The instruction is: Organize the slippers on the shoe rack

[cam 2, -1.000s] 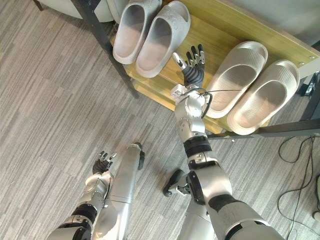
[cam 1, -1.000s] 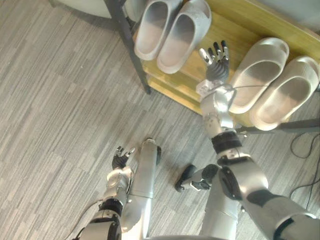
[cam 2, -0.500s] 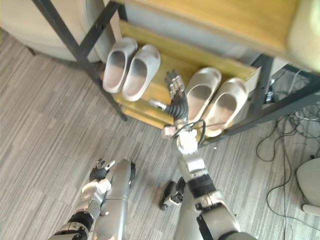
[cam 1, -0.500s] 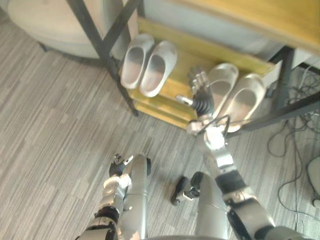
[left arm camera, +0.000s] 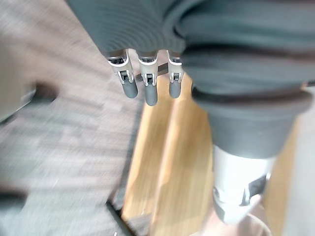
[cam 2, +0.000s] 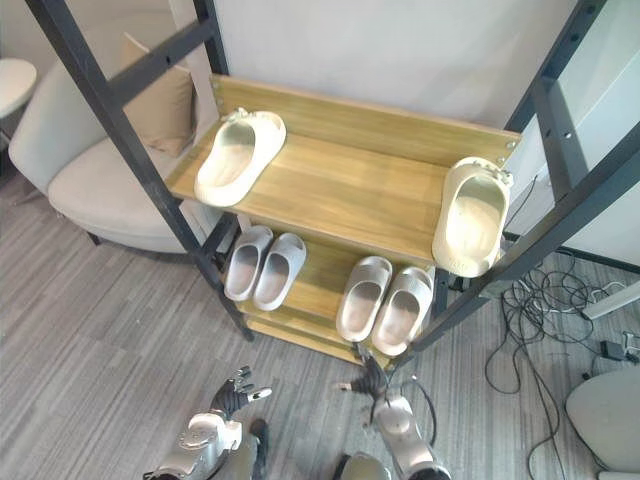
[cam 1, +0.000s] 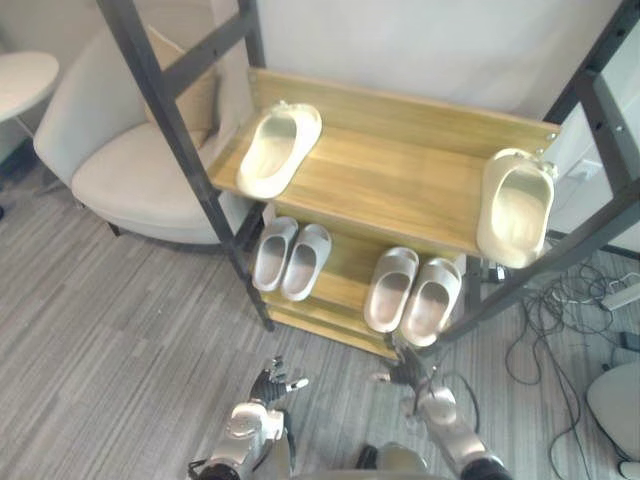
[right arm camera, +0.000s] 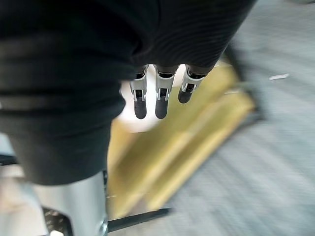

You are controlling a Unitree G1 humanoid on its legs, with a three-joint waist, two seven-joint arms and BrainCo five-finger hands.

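- Your head camera has pulled back, so the whole shoe rack [cam 1: 190,165] now shows. The slippers haven't moved.
- Your right hand [cam 1: 405,370] has left the lower shelf [cam 1: 352,262] and hangs low, fingers relaxed and empty. Your left hand [cam 1: 275,382] still hangs low, empty too.
- The left pair [cam 1: 290,260] and right pair [cam 1: 410,290] sit tidy there.
- On the upper shelf [cam 1: 390,175], the left slipper [cam 1: 278,150] and right slipper [cam 1: 516,205] lie well apart. Pairing them is probably next.

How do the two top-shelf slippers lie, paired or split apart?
Split apart: one slipper lies at the left end of the top shelf, the other slipper at its right end, bare wood between them.
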